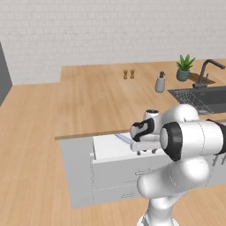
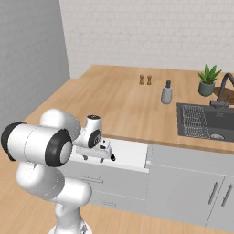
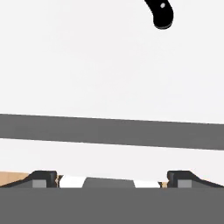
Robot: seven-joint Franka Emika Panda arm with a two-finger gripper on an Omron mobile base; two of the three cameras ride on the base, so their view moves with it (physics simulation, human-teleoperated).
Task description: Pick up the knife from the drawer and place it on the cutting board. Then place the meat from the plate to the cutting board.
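We located the drawer pulled out from the counter front, its white inside exposed and its light grey front panel facing the base. In the left base view a thin sliver of the knife blade showed on the drawer floor, just at 9 o'clock of the hand. In the hand view the end of the knife's black handle lay at 1 o'clock of the frame, resting on the white drawer floor, well apart from the fingertips.

We found the gripper above the open drawer with its jaws spread wide and nothing between them; the two dark fingertips stood far apart at the bottom of the hand view. In the right base view the hand hung over the left part of the drawer.

On the wooden counter behind the drawer, we noted a grey soap dispenser at 1 o'clock, a pair of small shakers at 12 o'clock, and a potted plant beside the dark faucet and the sink at 2 o'clock. A white brick wall closed the scene at the back
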